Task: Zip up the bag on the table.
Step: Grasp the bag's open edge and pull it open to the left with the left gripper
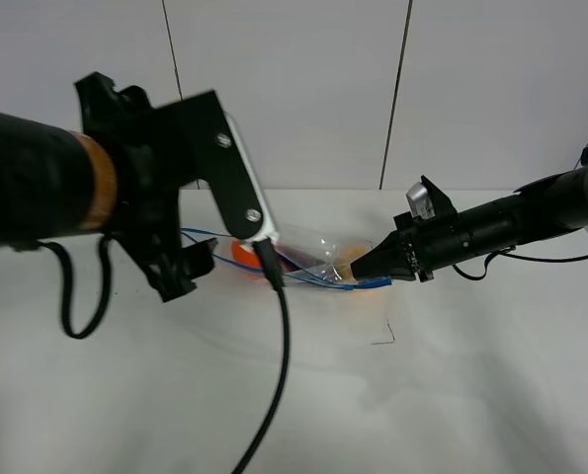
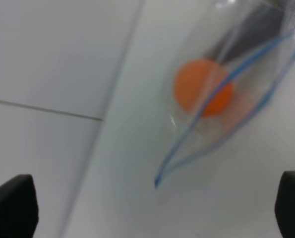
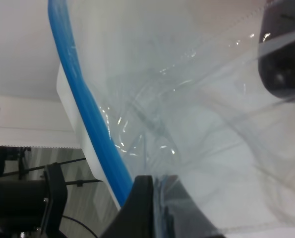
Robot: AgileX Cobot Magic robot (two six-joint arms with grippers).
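The clear bag point(image 1: 323, 253) lies on the white table point(image 1: 452, 385) at the middle, with orange produce point(image 1: 242, 253) showing through and its blue zip strip point(image 1: 325, 283) along the near edge. My right gripper point(image 1: 372, 269) is shut on the strip's right end. In the right wrist view the blue strip point(image 3: 83, 104) and crinkled plastic point(image 3: 197, 124) fill the frame, with both fingertips shut on the plastic. My left gripper point(image 1: 190, 269) is open just left of the bag, not touching it. The left wrist view shows the bag's mouth gaping point(image 2: 221, 99) around the orange point(image 2: 203, 88).
A black cable point(image 1: 280, 375) hangs from the left arm over the table's front. A small dark mark point(image 1: 382, 338) lies on the table near the bag. A panelled wall point(image 1: 303, 89) stands behind the table's far edge. A dark rounded shape point(image 3: 283, 64) shows through the plastic.
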